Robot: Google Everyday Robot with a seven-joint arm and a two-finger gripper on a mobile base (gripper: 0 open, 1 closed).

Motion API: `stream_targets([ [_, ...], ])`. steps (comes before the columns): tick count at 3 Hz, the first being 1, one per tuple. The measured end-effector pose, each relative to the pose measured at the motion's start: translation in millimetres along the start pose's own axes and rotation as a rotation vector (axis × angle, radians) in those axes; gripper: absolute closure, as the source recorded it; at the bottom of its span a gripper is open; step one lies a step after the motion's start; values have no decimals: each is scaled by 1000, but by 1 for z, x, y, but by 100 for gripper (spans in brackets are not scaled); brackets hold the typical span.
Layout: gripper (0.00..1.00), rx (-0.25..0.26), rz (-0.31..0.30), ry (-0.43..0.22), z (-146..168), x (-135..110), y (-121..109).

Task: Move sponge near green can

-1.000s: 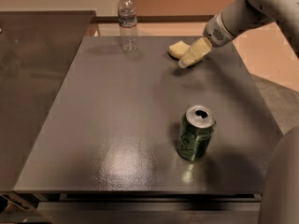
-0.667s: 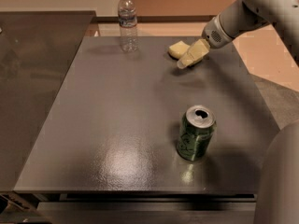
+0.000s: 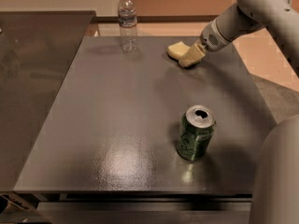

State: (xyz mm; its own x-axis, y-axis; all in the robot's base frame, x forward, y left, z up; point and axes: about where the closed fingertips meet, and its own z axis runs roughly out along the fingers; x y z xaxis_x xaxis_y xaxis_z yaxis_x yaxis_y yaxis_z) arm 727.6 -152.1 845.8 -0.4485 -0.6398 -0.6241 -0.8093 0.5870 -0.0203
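Observation:
The pale yellow sponge (image 3: 176, 49) lies flat on the dark grey table (image 3: 117, 125), far right of centre. My gripper (image 3: 190, 56) is down at the table surface right beside the sponge, on its right and near side, touching or nearly touching it. The arm reaches in from the upper right. The green can (image 3: 195, 133) stands upright near the table's front right, silver top with its drinking hole facing up. It is well apart from the sponge, about two thirds of the table's depth nearer to me.
A clear plastic water bottle (image 3: 127, 21) stands upright at the far edge, left of the sponge. A second dark tabletop (image 3: 32, 78) adjoins on the left. Part of my pale body (image 3: 278, 181) fills the lower right corner.
The arm's wrist has shifted slightly while the gripper has lowered and begun closing beside the sponge. Sponge, can and bottle are where they were.

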Motion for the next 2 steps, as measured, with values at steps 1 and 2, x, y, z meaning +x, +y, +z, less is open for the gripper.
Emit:
stream_targets([
  [1, 65, 6, 7, 5, -2, 6, 0],
  [2, 88, 22, -1, -15, -19, 8, 4],
])
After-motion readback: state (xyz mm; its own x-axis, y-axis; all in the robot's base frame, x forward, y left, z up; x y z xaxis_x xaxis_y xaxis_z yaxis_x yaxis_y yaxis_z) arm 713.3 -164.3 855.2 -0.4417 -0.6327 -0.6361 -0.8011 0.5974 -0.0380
